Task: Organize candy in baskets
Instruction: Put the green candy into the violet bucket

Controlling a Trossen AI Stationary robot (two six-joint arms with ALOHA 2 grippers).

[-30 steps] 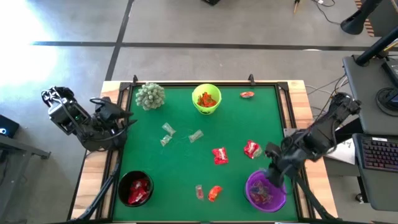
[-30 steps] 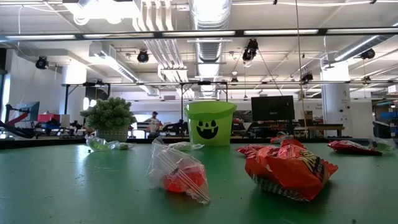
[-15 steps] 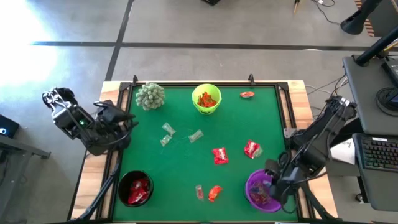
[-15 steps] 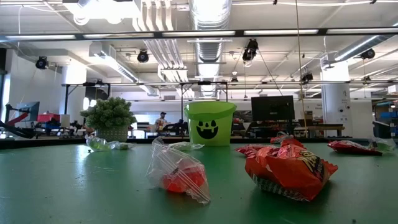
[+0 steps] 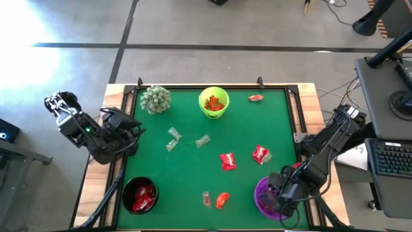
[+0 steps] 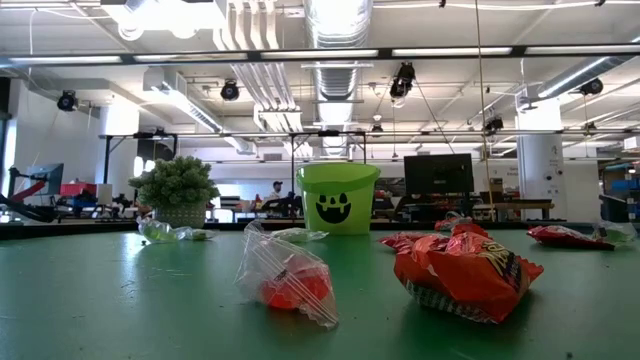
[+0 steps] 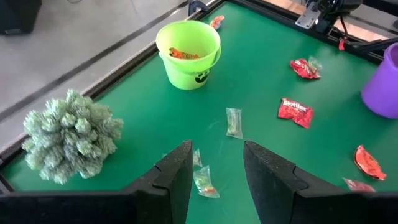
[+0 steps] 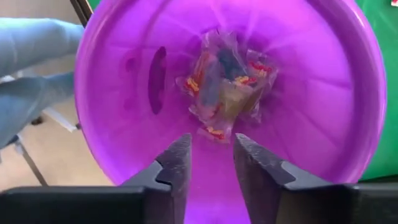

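The purple basket (image 5: 262, 201) stands at the near right, and my right gripper (image 5: 275, 196) hangs over its mouth. In the right wrist view this gripper (image 8: 212, 168) is open, and a crinkly wrapped candy (image 8: 224, 93) lies on the basket's bottom (image 8: 298, 124) beyond the fingertips. My left gripper (image 5: 132, 125) waits open at the table's left edge, pointing across the mat (image 7: 217, 168). A lime green basket (image 5: 214, 102) at the far middle holds orange candy. Red candy fills the black basket (image 5: 140, 194) at the near left. Loose candy lies on the mat.
Loose on the mat: three clear-wrapped sweets (image 5: 174, 133), (image 5: 171, 145), (image 5: 203, 140); two red packets (image 5: 227, 161), (image 5: 260, 154); an orange (image 5: 222, 200) and a clear one (image 5: 206, 198) near the front; a red one (image 5: 255, 98) at the back. A spiky plant (image 5: 155, 99) stands far left.
My right gripper has moved toward the table's near edge and down, from beside the purple basket's far rim to over its mouth. The loose candy and the baskets have stayed where they were.
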